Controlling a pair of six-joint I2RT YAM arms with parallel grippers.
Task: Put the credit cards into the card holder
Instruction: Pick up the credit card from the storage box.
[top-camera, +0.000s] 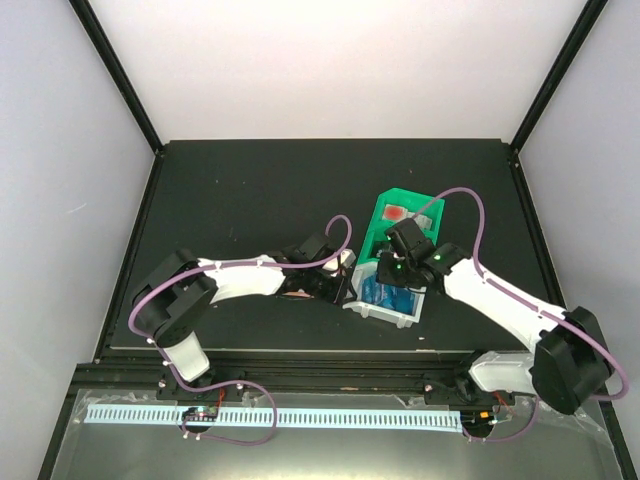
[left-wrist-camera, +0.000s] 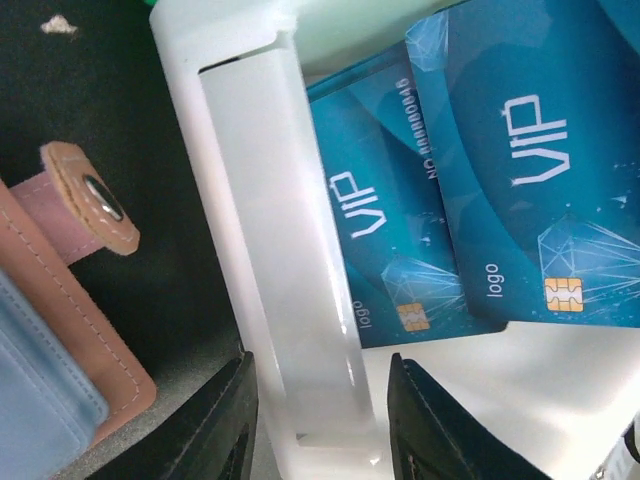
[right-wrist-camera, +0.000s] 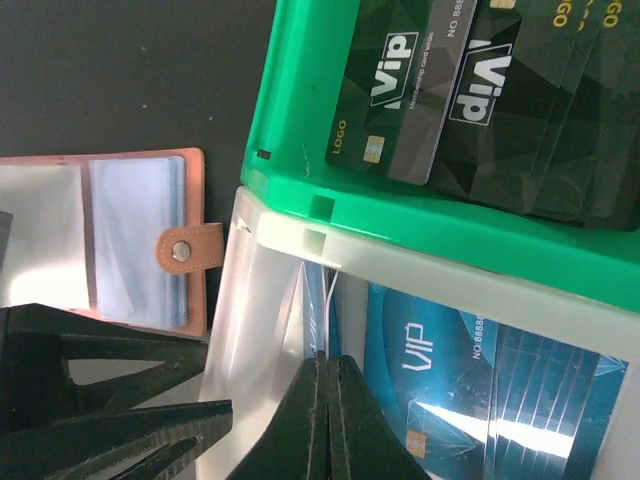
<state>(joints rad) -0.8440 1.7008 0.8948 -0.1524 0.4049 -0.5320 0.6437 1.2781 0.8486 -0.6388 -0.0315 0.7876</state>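
Right now the credit cards (left-wrist-camera: 520, 200) are lying overlapped and face up inside the white bin (left-wrist-camera: 270, 250), none of them yet sitting in the card holder (right-wrist-camera: 130, 240). The left gripper (left-wrist-camera: 320, 430) is straddling the bin's side wall, and its fingers are opening. The right gripper (right-wrist-camera: 325, 375) is hanging over the bin's inner edge just beside the blue cards with its fingers pressed together on the edge of a blue card. The card holder is lying open on the dark table (top-camera: 250, 190), pockets up and its snap tab (left-wrist-camera: 90, 200) pointing at the bin, near enough for a short transfer. The green bin (right-wrist-camera: 420, 230) behind is holding dark cards (right-wrist-camera: 400, 90).
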